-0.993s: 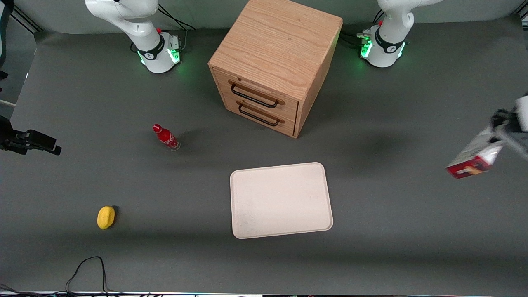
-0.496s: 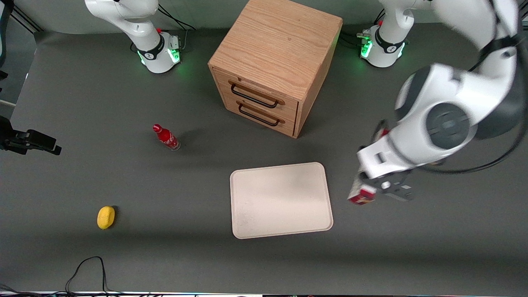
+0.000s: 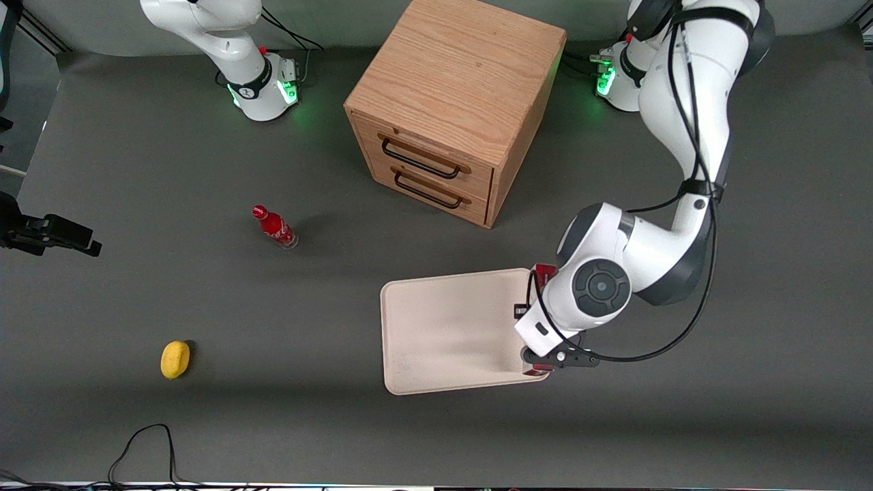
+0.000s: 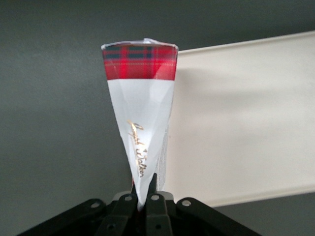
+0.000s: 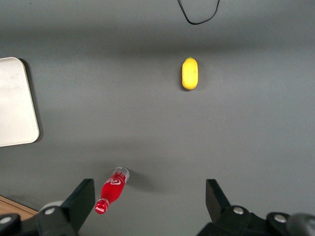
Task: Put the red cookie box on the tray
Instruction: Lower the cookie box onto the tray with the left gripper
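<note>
The gripper (image 4: 143, 200) hangs above the tray (image 3: 436, 327) rim, fingers (image 4: 152, 189) clamped on the red cookie box (image 4: 141, 123). Light, crushable carton: hold its narrow end gently.

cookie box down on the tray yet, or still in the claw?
Still in the claw: fingers pinch the red cookie box, which hangs over the tray edge. Contact with tray: cannot tell.
</note>
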You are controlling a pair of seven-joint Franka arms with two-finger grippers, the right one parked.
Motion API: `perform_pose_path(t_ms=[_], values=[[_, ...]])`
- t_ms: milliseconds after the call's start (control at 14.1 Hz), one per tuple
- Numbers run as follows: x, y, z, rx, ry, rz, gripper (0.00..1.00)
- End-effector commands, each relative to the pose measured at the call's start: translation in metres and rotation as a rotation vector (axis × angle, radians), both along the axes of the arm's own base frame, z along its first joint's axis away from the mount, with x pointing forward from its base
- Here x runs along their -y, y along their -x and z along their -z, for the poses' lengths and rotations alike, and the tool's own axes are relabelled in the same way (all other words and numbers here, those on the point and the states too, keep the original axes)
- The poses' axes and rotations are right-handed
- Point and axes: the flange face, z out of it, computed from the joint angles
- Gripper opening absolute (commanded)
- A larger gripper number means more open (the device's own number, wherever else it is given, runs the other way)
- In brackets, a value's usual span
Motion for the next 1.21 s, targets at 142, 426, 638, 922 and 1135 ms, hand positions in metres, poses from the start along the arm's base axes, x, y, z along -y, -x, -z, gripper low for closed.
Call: perform_pose_path(t_ms=[142, 426, 638, 922, 1135], values=[[0.031, 0.009, 0.032, -0.020, -0.023, -0.169, 0.00], [0.033, 0.016, 0.052, -0.033, -0.032, -0.168, 0.00], [0.032, 0.015, 0.053, -0.033, -0.034, -0.169, 0.00], [0.031, 0.015, 0.052, -0.032, -0.036, -0.168, 0.99], [0.028, 0.014, 0.045, -0.027, -0.034, -0.169, 1.00]])
